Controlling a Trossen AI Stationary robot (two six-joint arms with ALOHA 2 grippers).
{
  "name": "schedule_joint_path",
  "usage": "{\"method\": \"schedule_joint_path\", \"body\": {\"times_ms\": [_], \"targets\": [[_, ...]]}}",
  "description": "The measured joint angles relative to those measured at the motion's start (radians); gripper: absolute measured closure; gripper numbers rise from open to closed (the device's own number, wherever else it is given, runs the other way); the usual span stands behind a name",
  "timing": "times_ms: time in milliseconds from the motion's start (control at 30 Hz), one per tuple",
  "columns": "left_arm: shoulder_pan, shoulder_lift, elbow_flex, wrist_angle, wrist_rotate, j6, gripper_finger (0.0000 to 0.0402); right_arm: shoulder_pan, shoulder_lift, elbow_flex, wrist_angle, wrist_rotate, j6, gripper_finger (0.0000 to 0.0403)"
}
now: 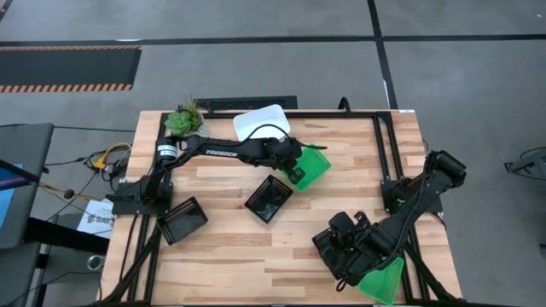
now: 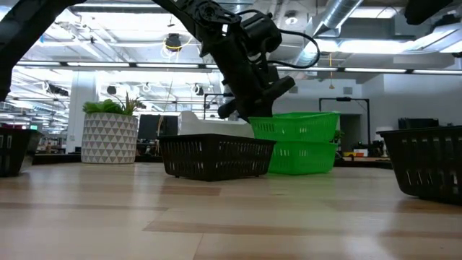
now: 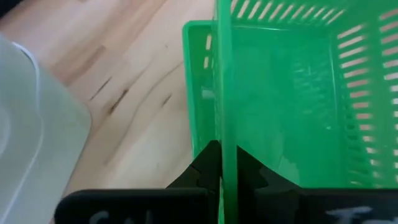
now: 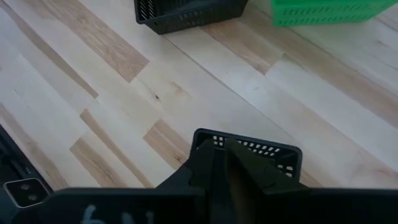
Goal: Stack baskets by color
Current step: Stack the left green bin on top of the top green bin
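Observation:
My left gripper (image 1: pixel 296 167) is shut on a green basket (image 1: pixel 314 165) at the table's middle. In the low view this basket (image 2: pixel 296 126) sits on top of a second green basket (image 2: pixel 302 157). A third green basket (image 1: pixel 381 280) lies at the near right edge. My right gripper (image 1: pixel 339 248) is empty, well above a black basket (image 4: pixel 252 150) near the front right. One black basket (image 1: pixel 270 199) rests on its base at the centre, another (image 1: pixel 182 220) at the near left. A white basket (image 1: pixel 262 122) lies at the far edge. My left gripper pinches the upper green basket's side wall (image 3: pixel 225 134), one finger inside the basket and one outside. The fingers slant down from the table's left side. The basket stays upright on top of the lower green basket (image 3: pixel 194 74). My right gripper does not touch the black basket, and the fingers (image 4: pixel 208 163) cover part of it from view. They slant down at it. The basket (image 2: pixel 427 167) rests flat on the table.
A potted plant (image 1: pixel 183 119) stands at the far left corner. A black metal frame (image 1: pixel 386 145) runs along the table's right side. Bare wood (image 1: pixel 230 256) lies between the central and left black baskets and the front edge.

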Motion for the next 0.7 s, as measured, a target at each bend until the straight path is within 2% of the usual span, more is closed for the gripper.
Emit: {"method": "schedule_joint_path", "body": {"times_ms": [300, 467, 700], "targets": [[0.0, 0.0, 0.0, -0.002, 0.016, -0.011, 0.0384, 0.001, 0.0, 0.0, -0.002, 0.0, -0.001, 0.034], [0.0, 0.0, 0.0, -0.005, 0.024, -0.012, 0.0343, 0.001, 0.0, 0.0, -0.005, 0.0, 0.0, 0.034], [0.0, 0.0, 0.0, -0.005, 0.106, -0.002, 0.0273, 0.001, 0.0, 0.0, -0.008, -0.003, 0.0, 0.034]]}}
